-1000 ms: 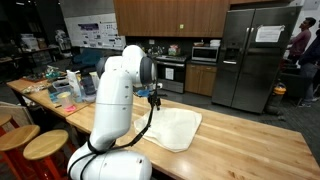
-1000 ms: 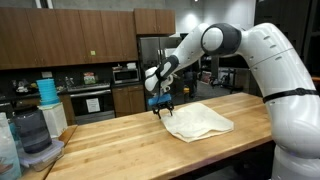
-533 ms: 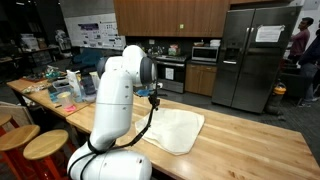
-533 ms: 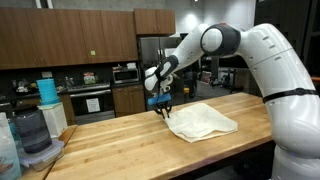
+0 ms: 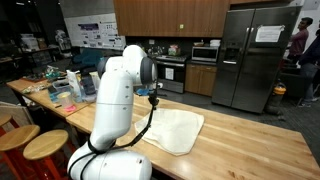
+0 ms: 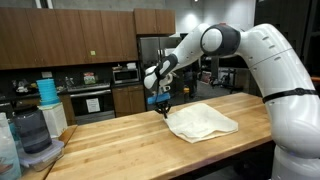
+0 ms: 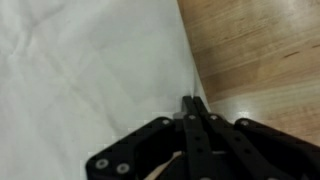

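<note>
The arm [image 5: 112,100] is made of glossy white shells, rounded and swelling at each joint, with thin dark seams where one segment meets the next. A broad black ring [image 5: 147,70] caps one joint near the top. A black cable [image 5: 150,118] runs loose beside the white casing. At the wrist sits a small blue block [image 6: 158,99]. The pincer [image 7: 192,104] is matt black, with two slim, flat fingers [image 7: 188,125] on angular link bars studded with small round grey rivets [image 7: 98,165].
</note>
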Controlling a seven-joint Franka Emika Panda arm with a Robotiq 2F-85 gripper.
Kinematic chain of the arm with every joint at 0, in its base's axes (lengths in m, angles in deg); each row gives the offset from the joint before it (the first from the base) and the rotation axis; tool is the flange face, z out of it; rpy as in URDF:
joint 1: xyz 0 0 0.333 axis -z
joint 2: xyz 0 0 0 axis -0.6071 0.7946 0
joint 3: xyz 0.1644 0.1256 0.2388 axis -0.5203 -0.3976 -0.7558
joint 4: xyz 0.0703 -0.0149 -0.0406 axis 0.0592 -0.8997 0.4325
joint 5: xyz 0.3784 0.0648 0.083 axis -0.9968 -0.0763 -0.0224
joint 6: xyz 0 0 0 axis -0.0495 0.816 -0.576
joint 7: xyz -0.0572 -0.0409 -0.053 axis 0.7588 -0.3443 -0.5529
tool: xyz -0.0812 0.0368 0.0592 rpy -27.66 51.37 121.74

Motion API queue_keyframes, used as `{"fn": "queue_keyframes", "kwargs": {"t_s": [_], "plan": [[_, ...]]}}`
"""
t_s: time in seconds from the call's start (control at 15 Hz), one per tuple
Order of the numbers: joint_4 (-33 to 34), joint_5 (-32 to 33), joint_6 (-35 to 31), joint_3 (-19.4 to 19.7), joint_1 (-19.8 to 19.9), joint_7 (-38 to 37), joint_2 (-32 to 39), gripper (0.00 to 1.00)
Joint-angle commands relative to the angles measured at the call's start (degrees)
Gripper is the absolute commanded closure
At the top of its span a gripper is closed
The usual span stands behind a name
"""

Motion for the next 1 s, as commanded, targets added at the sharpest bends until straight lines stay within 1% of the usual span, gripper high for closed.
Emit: {"fn": "queue_keyframes", "kwargs": {"t_s": [0.0, 0.47, 0.73, 0.93], "plan": [[0.68, -3.5, 2.18, -1.79, 1.17, 3.09, -1.22, 1.0], [-0.91, -11.75, 1.76, -4.81, 2.59, 12.35, -6.7, 1.0], [-2.33, -18.12, 2.08, -5.8, 4.62, 18.9, -11.77, 1.0], [-3.67, -22.55, 2.2, -5.75, 6.38, 23.27, -15.53, 1.0]]}}
